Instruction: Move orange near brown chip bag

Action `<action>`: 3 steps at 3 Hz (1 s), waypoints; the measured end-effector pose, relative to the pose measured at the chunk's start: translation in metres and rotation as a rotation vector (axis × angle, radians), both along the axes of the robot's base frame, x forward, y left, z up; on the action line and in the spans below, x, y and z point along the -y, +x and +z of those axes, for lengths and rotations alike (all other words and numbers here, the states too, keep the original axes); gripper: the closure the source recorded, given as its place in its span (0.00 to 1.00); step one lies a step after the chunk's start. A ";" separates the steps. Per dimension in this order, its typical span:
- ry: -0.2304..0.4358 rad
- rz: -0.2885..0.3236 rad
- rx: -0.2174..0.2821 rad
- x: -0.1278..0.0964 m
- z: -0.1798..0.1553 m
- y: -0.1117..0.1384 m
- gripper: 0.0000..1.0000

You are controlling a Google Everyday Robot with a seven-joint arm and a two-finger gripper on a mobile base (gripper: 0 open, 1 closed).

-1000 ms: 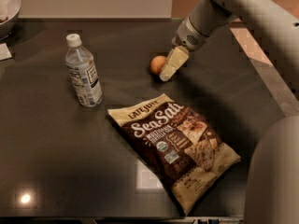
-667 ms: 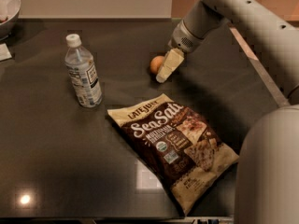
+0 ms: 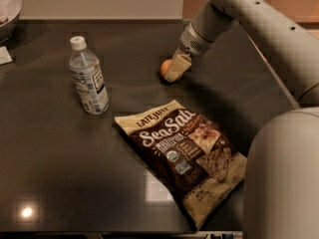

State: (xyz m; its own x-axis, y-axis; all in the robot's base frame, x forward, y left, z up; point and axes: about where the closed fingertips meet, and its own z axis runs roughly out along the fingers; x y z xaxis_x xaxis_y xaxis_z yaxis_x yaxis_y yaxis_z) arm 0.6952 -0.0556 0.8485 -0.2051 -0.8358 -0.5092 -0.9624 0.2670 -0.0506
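The orange (image 3: 164, 67) lies on the dark table, beyond the brown chip bag. The right part of the orange is hidden behind my gripper (image 3: 174, 69), which reaches down from the upper right and is at the orange, touching or almost touching it. The brown chip bag (image 3: 187, 151) lies flat in the middle front of the table, with white "Sea Salt" lettering facing up. Its top edge is roughly a hand's width nearer the camera than the orange.
A clear water bottle (image 3: 88, 78) with a white cap stands upright to the left of the orange. A bowl (image 3: 7, 11) sits at the far left corner. My arm (image 3: 259, 24) crosses the upper right, and my base (image 3: 281, 183) fills the lower right.
My gripper has shifted a little to the left and closed in on the orange, covering more of it. The bag and the bottle have not moved.
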 end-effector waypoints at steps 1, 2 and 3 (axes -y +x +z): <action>-0.013 0.007 0.015 0.005 0.008 -0.007 0.65; -0.032 0.044 0.039 0.014 0.018 -0.023 0.87; -0.052 0.109 0.048 0.025 0.020 -0.044 1.00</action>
State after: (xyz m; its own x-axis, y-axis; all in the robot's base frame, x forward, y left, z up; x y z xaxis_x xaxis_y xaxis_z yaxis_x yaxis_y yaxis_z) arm 0.6508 -0.0807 0.8683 -0.0880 -0.8774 -0.4717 -0.9817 0.1568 -0.1085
